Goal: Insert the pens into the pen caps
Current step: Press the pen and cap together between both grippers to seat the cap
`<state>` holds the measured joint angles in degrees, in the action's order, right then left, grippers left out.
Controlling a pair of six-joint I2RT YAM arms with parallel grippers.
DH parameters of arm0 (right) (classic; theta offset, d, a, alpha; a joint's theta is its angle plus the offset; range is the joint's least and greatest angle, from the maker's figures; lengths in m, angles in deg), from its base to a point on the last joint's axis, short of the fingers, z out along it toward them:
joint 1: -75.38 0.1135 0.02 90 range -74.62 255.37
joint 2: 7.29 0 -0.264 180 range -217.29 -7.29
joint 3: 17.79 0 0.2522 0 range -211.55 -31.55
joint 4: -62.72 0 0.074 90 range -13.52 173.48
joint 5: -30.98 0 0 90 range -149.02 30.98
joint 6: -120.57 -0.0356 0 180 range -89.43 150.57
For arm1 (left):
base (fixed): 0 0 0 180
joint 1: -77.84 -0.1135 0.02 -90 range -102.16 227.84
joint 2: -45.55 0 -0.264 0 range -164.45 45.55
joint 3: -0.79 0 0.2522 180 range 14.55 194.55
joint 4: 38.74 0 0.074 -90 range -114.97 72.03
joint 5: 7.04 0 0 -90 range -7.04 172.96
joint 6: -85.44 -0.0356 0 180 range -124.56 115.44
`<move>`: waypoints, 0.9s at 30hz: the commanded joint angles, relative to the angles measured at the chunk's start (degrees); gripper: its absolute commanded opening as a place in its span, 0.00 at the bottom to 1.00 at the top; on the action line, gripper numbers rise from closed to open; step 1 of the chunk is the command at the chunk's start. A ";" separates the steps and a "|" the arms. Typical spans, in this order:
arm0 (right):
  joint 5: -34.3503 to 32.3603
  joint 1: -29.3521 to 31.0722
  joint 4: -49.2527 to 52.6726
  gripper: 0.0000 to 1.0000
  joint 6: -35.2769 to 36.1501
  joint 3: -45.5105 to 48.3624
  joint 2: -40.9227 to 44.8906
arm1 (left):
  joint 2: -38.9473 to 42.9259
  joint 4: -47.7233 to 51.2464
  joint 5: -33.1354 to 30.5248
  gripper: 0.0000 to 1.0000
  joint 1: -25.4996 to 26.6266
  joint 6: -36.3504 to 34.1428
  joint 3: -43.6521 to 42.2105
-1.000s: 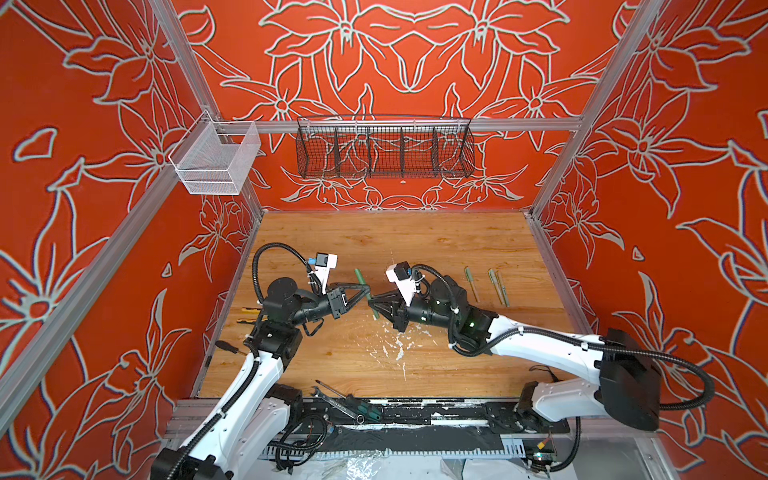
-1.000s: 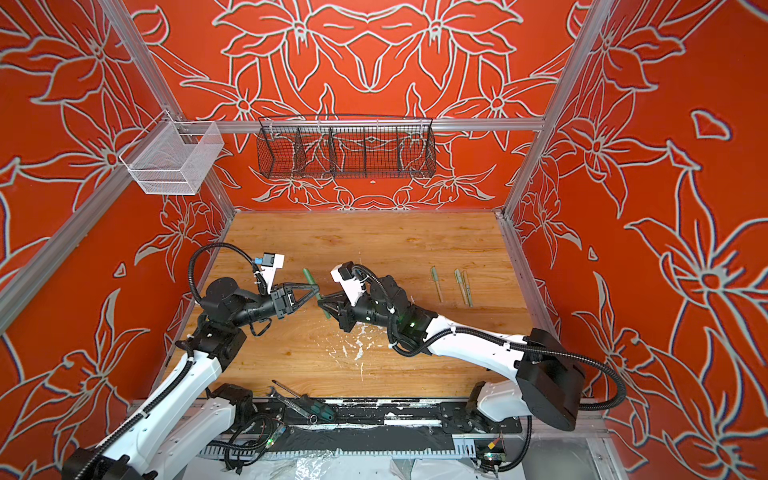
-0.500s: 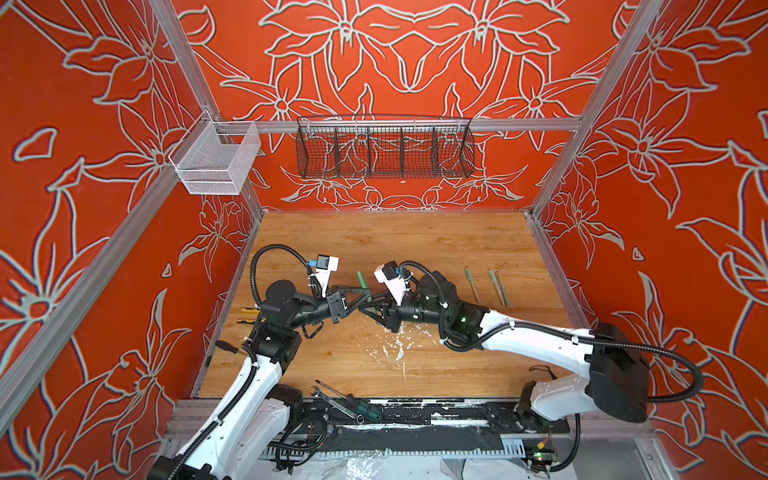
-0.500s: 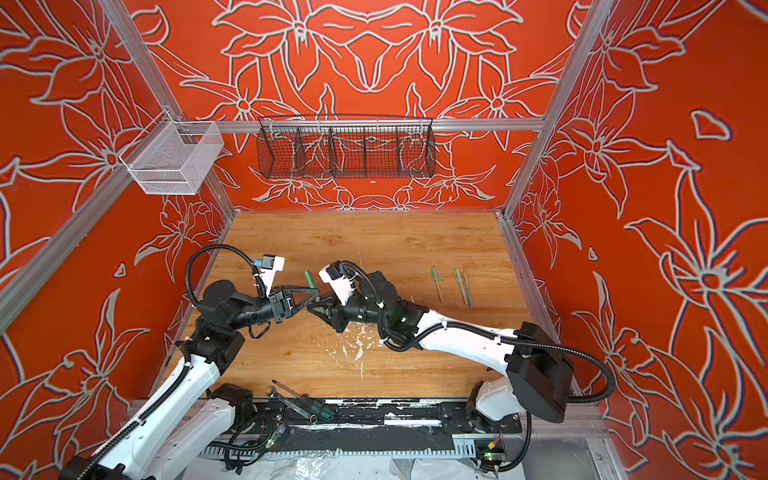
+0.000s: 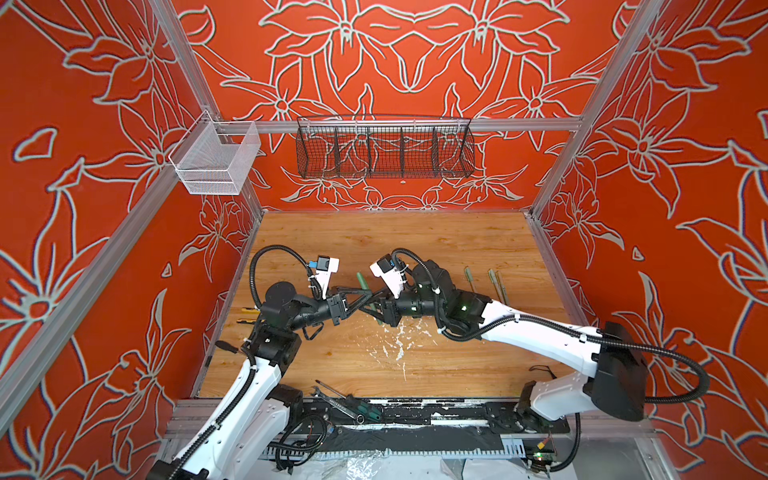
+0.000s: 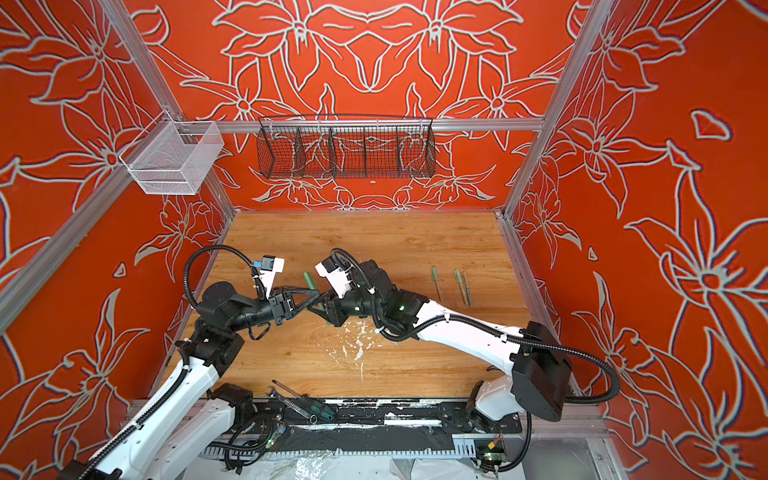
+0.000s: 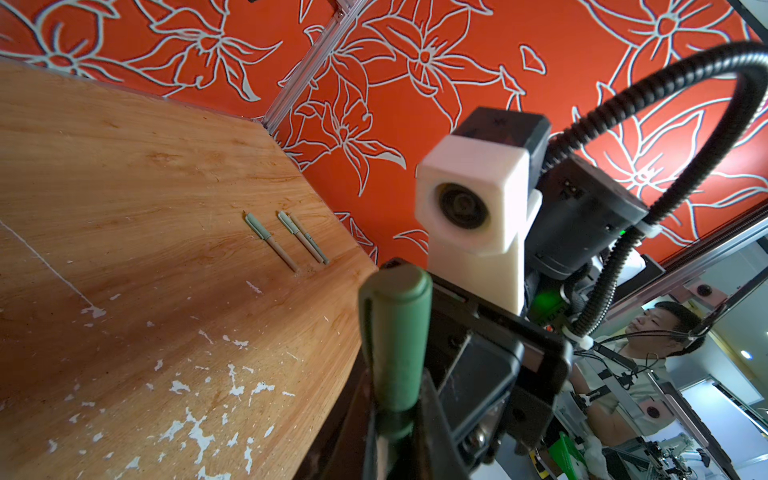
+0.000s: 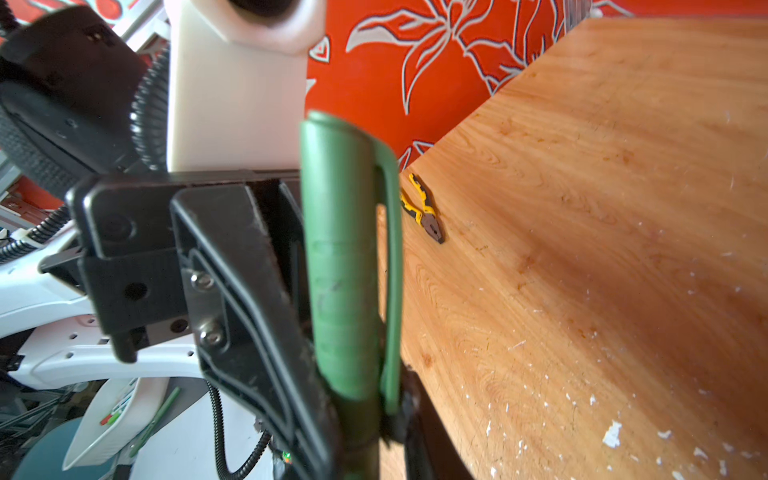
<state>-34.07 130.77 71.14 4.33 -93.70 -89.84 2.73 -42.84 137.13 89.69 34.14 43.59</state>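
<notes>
Both arms meet a touch toward 9 o'clock from the centre of the table (image 5: 415, 232). The left arm climbs from 7 o'clock with its elbow bent, and the left gripper (image 5: 368, 296) points to 3 o'clock, pinched tight on the dark green pen (image 8: 357, 419). The pen's dark green cap (image 8: 345, 249) aims at 12 o'clock. The right arm stretches low from 4 o'clock. The right gripper (image 5: 368, 308) points to 9 o'clock at the same barrel, clamped or loose I can't tell. Three other pens (image 5: 493, 279) lie at 3 o'clock.

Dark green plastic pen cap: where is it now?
The dark green pen cap is over the wooden table's middle in both top views, clamped in the left gripper, next to the right gripper.
</notes>
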 commanded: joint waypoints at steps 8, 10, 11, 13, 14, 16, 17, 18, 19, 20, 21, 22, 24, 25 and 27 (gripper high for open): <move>-0.78 -2.29 10.80 0.08 -3.46 -5.25 -3.48 | 1.26 -0.46 2.86 0.00 1.02 -0.95 0.40; -1.04 -2.48 11.10 0.03 -3.80 -5.42 -3.67 | 1.39 -0.52 2.65 0.00 1.06 -0.73 0.42; -1.12 -2.43 11.19 0.00 -3.85 -5.31 -3.76 | 1.43 -0.54 2.65 0.00 1.06 -0.64 0.52; -1.50 -2.60 11.16 0.00 -4.17 -5.10 -3.67 | 1.67 -0.71 2.61 0.03 1.06 -0.38 0.57; -1.68 -2.74 10.98 0.00 -4.17 -4.85 -3.59 | 1.78 -0.69 2.57 0.06 1.01 -0.37 0.65; -1.87 -2.82 10.85 0.00 -4.26 -4.52 -3.46 | 2.20 -0.41 2.31 0.21 1.06 -0.29 1.08; -1.76 -2.97 10.85 0.00 -4.13 -4.32 -3.50 | 2.46 0.03 2.07 0.33 1.04 -0.25 1.47; -1.81 -2.98 10.79 0.00 -3.97 -4.02 -3.40 | 2.73 0.64 1.51 0.47 1.07 -0.37 1.96; -1.76 -3.08 10.72 0.00 -3.91 -3.75 -3.41 | 2.99 1.16 1.08 0.59 1.00 -0.46 2.44; -1.25 -3.10 10.31 0.00 -3.59 -3.32 -3.29 | 3.16 1.81 0.70 0.71 0.97 -0.55 3.09; -0.80 -3.03 9.39 0.00 -3.30 -2.61 -3.03 | 3.28 2.59 0.09 0.78 0.96 -0.79 3.81; -0.55 -3.10 8.69 0.00 -3.24 -2.06 -2.82 | 3.29 3.13 -0.35 0.82 0.95 -1.00 4.26; 0.18 -3.06 7.57 0.00 -2.52 -0.74 -2.20 | 2.95 3.62 -0.77 0.91 0.86 -1.07 5.21; 0.29 -3.09 7.09 0.00 -2.29 -0.19 -1.87 | 2.65 3.57 -0.60 0.92 0.88 -1.08 5.61; 1.01 -3.10 5.26 0.00 -1.22 1.53 -0.85 | 1.67 3.80 0.09 0.92 0.89 -1.14 6.13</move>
<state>-33.54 127.47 79.33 1.99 -94.12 -92.37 5.11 -39.15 135.99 90.44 33.77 48.33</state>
